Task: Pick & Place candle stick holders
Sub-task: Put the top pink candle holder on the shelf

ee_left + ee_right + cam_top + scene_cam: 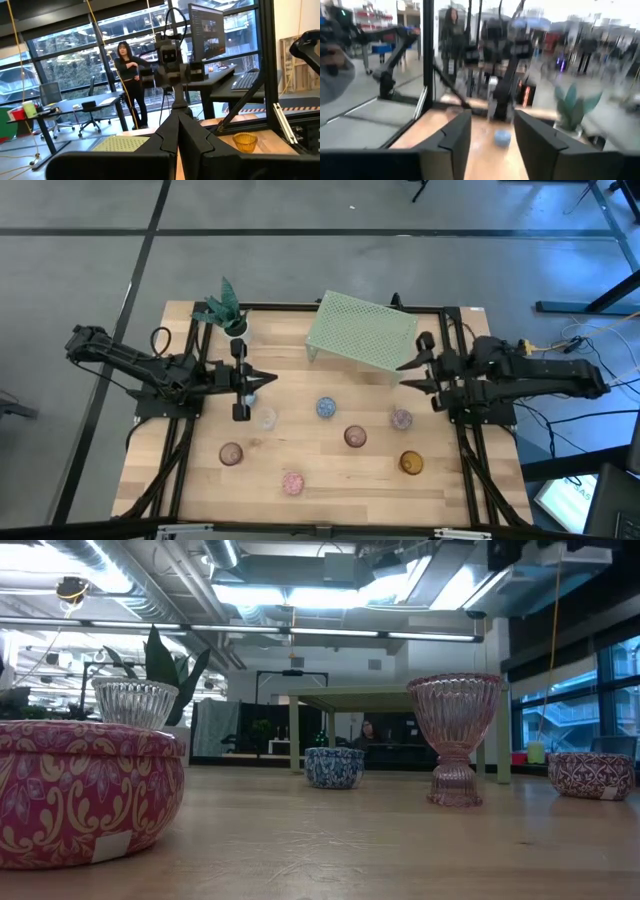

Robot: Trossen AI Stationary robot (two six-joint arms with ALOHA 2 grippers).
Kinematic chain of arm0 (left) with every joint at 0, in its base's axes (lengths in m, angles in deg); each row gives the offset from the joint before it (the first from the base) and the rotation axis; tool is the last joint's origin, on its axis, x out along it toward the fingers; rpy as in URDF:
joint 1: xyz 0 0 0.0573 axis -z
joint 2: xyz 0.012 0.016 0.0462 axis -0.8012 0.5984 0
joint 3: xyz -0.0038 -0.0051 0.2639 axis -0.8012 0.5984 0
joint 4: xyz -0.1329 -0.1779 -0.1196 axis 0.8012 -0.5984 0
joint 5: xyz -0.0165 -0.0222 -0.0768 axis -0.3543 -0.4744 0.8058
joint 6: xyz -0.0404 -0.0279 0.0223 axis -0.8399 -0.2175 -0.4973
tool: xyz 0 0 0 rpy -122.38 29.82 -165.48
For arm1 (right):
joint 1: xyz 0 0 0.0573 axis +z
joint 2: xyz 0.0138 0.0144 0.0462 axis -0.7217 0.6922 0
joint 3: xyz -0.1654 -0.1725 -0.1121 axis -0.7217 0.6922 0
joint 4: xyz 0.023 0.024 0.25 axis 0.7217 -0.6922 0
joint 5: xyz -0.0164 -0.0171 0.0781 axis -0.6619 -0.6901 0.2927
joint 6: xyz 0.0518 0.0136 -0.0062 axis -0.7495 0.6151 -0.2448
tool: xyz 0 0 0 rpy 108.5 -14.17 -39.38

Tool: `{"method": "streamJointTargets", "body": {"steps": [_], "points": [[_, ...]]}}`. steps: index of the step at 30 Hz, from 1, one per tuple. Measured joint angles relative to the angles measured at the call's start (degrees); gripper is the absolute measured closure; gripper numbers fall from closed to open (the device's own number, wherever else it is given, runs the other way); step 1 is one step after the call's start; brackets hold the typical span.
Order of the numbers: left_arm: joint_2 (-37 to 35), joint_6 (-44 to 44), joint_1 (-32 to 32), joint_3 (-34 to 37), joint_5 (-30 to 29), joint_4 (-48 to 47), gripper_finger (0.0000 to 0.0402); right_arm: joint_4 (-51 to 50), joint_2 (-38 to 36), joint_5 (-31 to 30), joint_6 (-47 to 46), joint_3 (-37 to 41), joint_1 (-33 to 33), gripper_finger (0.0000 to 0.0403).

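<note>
Candle stick holders, high view: eight small cups stand on the wooden tabletop (330, 480), toward its front half; blue cup (326, 408) near the middle, clear cup (266, 418) to its left, brownish cup (231, 453), pink cup (292, 482) nearest the front edge, rose cup (355, 437), purple cup (401, 419), amber cup (411, 463) toward the right edge, light blue cup partly under the left gripper.
Green rack, high view: green rack (362, 331) stands at the back edge; plant (224, 308) at the back left corner.
Left gripper, high view: left gripper (268, 378) hangs by the left edge, fingers pressed together, holding nothing.
Right gripper, high view: right gripper (409, 373) hangs by the right edge beside the rack, empty.
Low view: patterned pink cup (85, 790) nearest; ribbed rose goblet (453, 735) upright; blue cup (333, 766) farther back.
Left wrist view: fingers (167, 142) meet in a point; amber cup (244, 141) beyond.
Right wrist view: fingers (457, 135) stand apart, nothing between; blue cup (502, 136) beyond.
</note>
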Motion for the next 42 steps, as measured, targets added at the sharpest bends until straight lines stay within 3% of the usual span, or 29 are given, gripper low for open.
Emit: {"method": "streamJointTargets", "body": {"steps": [6, 18, 27, 42], "points": [[0.09, 0.0, -0.01, 0.04, 0.0, -0.48, 0.0395, -1.66, 6.83, 0.0, -3.94, 0.08, 2.02, 0.023], [1.42, 1.49, -0.33, 0.07, -1.69, -0.48, 0.034, -1.51, 17.53, 0.0, -7.44, 0.11, 5.32, 0.0235], [1.57, 1.51, -0.33, 0.07, -5.92, -0.46, 0.0338, 1.85, 28.96, 0.0, -15.04, 0.13, 8.39, 0.0235], [1.57, 1.51, -0.33, 0.07, -6.05, -0.48, 0.0338, 9.3, 40.76, 0.0, -19.52, 0.13, 10.29, 0.0235]]}}
